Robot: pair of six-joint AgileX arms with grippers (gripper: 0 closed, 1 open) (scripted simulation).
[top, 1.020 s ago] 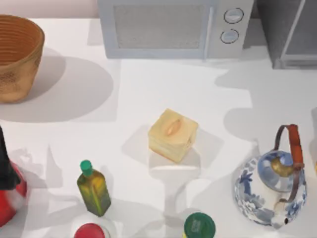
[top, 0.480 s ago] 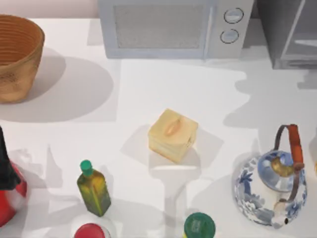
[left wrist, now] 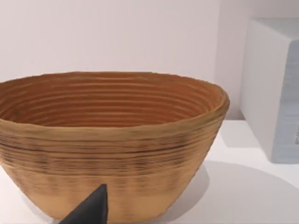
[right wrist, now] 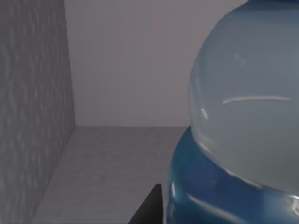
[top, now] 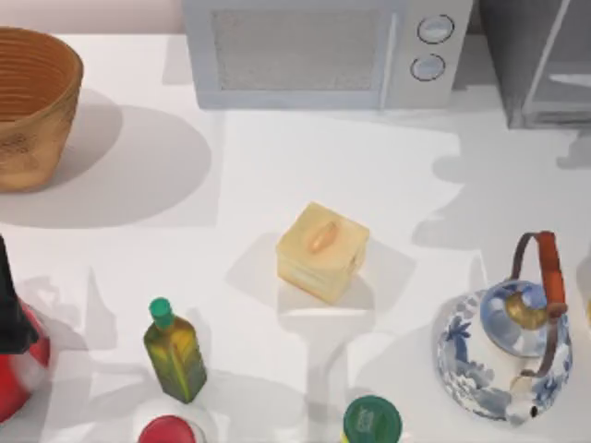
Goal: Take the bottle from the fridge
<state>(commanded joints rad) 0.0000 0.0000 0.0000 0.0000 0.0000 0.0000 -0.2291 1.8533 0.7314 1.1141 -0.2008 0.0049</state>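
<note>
Bottle (right wrist: 243, 121) inside fridge (right wrist: 32, 107), side nearest camera; gripper state unclear.

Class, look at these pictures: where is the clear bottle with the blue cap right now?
The right wrist view shows the bottle close up, inside the grey fridge compartment; in the top view the fridge stands at the table's far right corner, beside the microwave.

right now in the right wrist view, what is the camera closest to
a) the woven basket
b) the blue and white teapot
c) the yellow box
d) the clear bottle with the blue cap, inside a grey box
d: the right wrist view has the bottle, its side toward the camera, looming large against the grey inner walls of the fridge.
</note>
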